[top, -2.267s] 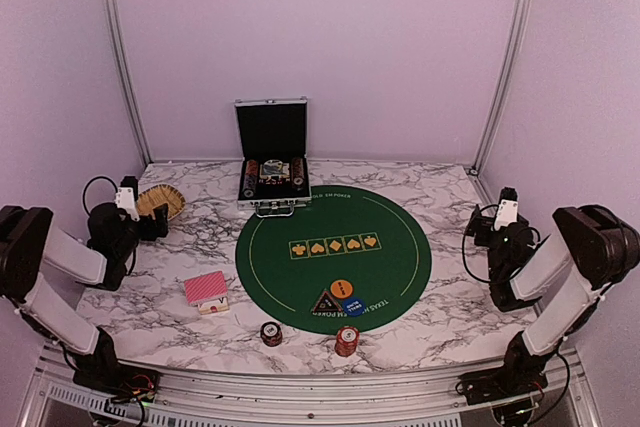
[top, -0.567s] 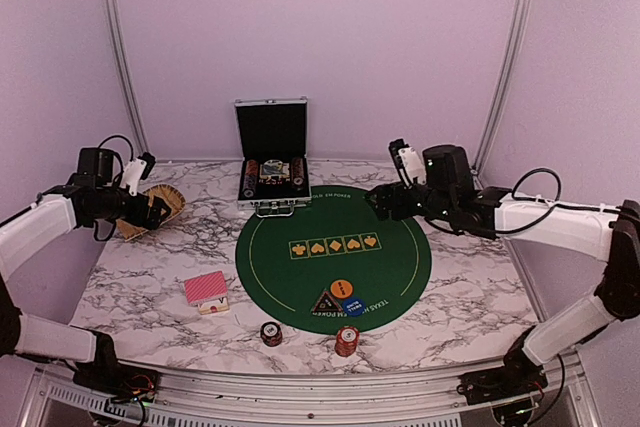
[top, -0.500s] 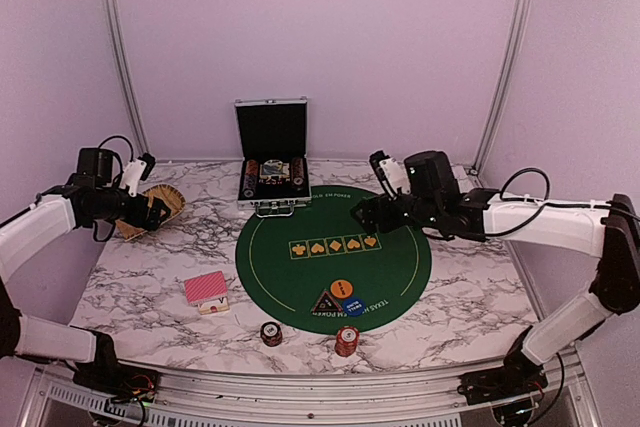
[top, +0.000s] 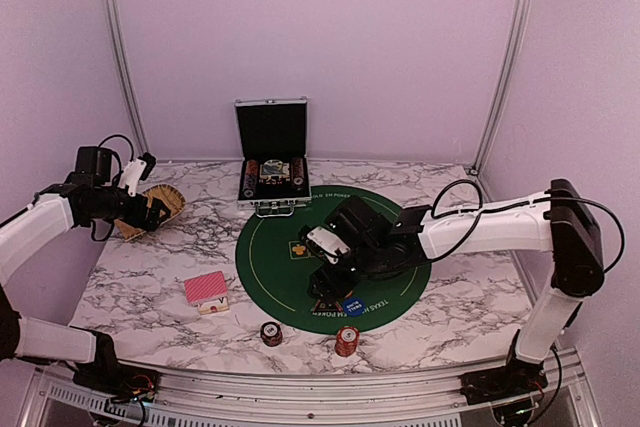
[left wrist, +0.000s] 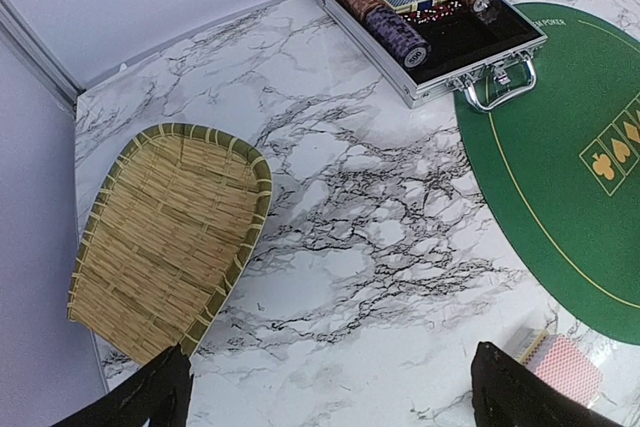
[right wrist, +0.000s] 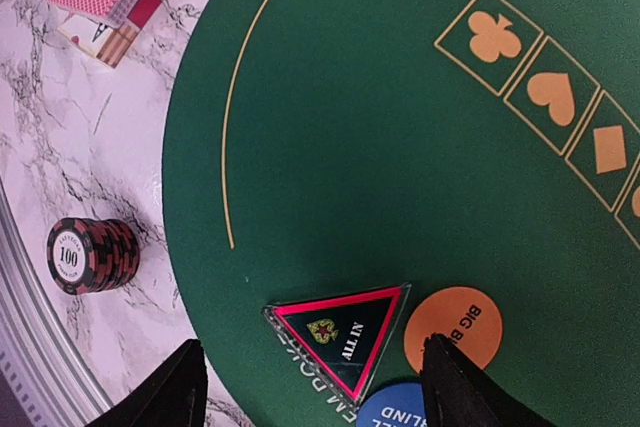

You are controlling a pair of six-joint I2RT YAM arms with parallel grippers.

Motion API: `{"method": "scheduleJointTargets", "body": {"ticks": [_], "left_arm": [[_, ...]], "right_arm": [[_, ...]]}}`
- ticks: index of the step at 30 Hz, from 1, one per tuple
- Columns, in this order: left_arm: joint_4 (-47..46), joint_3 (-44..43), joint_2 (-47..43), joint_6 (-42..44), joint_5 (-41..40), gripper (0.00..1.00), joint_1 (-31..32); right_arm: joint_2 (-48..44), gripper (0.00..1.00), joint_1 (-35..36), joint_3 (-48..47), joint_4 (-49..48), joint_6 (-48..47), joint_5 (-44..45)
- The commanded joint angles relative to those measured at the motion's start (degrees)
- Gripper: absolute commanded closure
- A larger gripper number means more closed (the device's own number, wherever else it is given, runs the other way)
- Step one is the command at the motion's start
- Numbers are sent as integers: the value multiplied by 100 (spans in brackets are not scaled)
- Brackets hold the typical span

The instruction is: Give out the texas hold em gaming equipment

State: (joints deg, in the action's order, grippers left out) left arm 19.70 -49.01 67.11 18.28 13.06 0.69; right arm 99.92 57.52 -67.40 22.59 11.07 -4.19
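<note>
case (top: pixel 271 132) open — back centre | woven tray (left wrist: pixel 170 237) left | green mat (top: pixel 265 257)

A round green mat (top: pixel 270 247) lies in the middle of the marble tabletop (top: pixel 450 317), with an open silver-edged case (top: pixel 271 132) touching its far edge. The right arm lies across the mat, and the right claw (top: pixel 328 285) hangs over the black triangular marker (top: pixel 322 303), just beside the blue disc (top: pixel 352 306). Off the mat's near edge stand a dark chip stack (top: pixel 271 333) and a redder chip stack (top: pixel 347 340). The red-backed cards (top: pixel 206 289) lie to the left. The left claw (top: pixel 140 212) hovers at the woven tray (top: pixel 170 202).
</note>
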Motion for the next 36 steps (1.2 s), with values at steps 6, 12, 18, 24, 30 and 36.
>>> {"method": "scheduleJointTargets", "body": {"ticks": [6, 12, 18, 24, 30, 36], "left_arm": [[206, -199, -154, 42, 182, 1, -31], [201, -255, -150, 5, 262, 1, -26], [201, -275, -155, 0, 314, 1, -30], [204, -275, -137, -17, 353, 1, -30], [210, -234, -185, -29, 366, 1, -27], [224, -222, -205, -8, 363, 1, -30]], "right_arm": [[82, 37, 242, -55, 555, 194, -241], [247, 38, 251, -15, 596, 135, -293], [331, 38, 246, 43, 637, 106, -279], [335, 38, 244, 204, 676, 59, -180], [420, 37, 249, 222, 720, -21, -30], [546, 37, 180, 127, 712, -136, 18]]}}
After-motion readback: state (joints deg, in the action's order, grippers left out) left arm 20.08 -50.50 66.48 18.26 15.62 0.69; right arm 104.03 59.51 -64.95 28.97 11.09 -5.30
